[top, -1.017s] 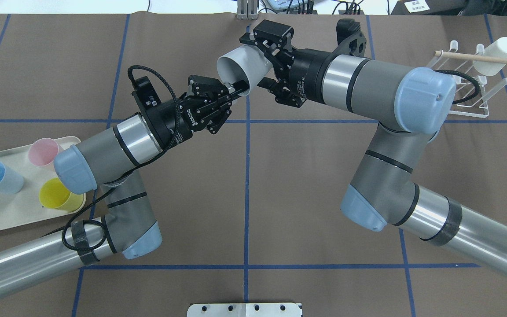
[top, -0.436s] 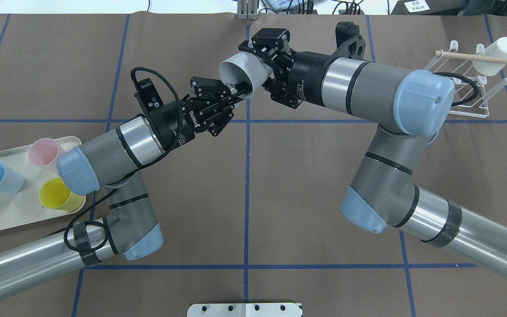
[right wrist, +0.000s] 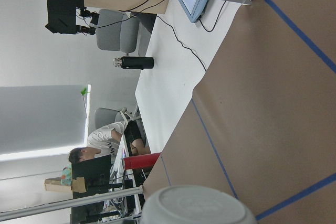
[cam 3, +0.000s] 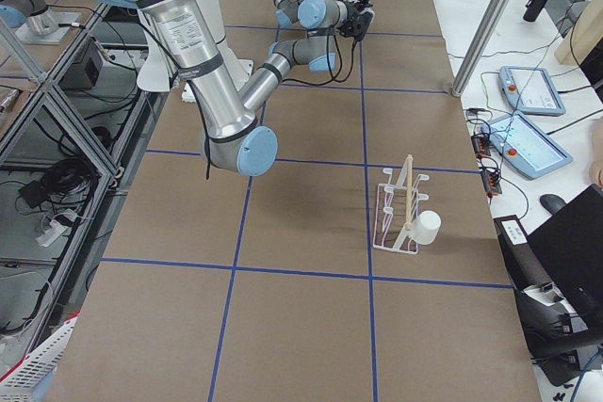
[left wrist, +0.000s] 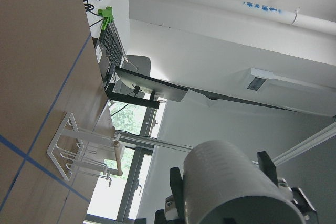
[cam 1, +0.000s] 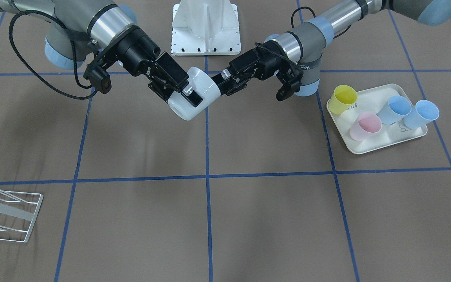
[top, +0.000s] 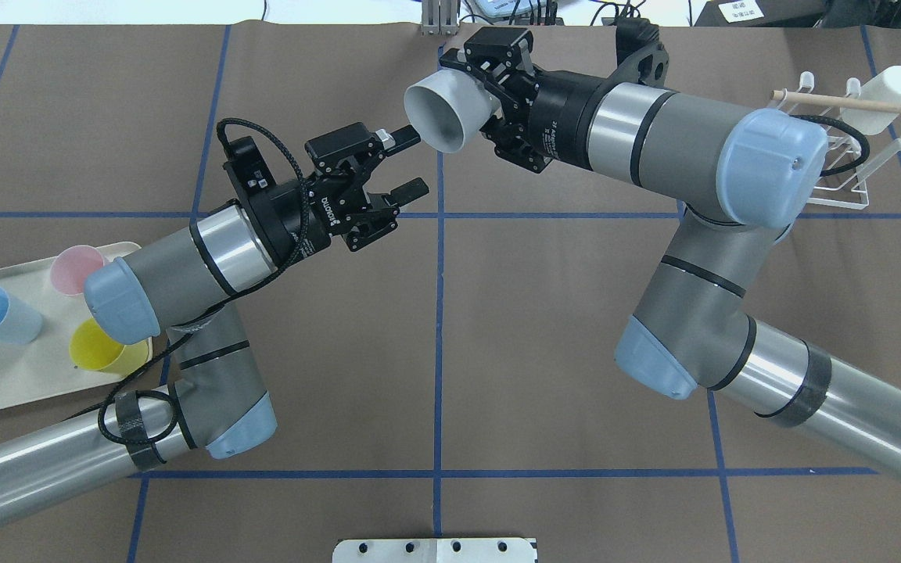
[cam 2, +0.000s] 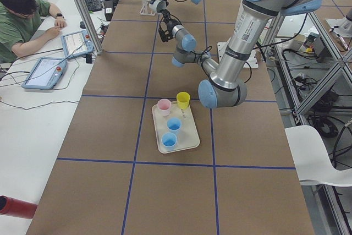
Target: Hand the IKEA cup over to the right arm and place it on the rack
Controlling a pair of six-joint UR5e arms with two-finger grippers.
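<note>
IKEA cup (top: 444, 117), white, is hanging in the air above the table (top: 341, 352). It is clamped in the right gripper (top: 475, 102), whose fingers are pressing on its outer wall from either side. In the overhead view it is sitting toward 12 o'clock of the table. It is tipped on its side with the open mouth pointing to 8 o'clock, at the left gripper (top: 413, 162). That gripper's jaws are standing spread apart and holding nothing. One of its fingertips is hovering just beside the cup's rim, and I cannot tell whether the two are touching.

The rack (top: 849, 188) is standing at 3 o'clock from the cup, well apart from it, near the table's 2 o'clock corner. Its wooden dowel (top: 826, 99) is lying across the top, and another white cup (top: 882, 95) is resting on it.

A cream tray (top: 5, 391) is lying at 8 o'clock of the table, partly under the left arm's elbow. It is carrying a pink cup (top: 71, 266), a yellow cup (top: 95, 348) and two blue cups (cam 1: 394, 109).
</note>
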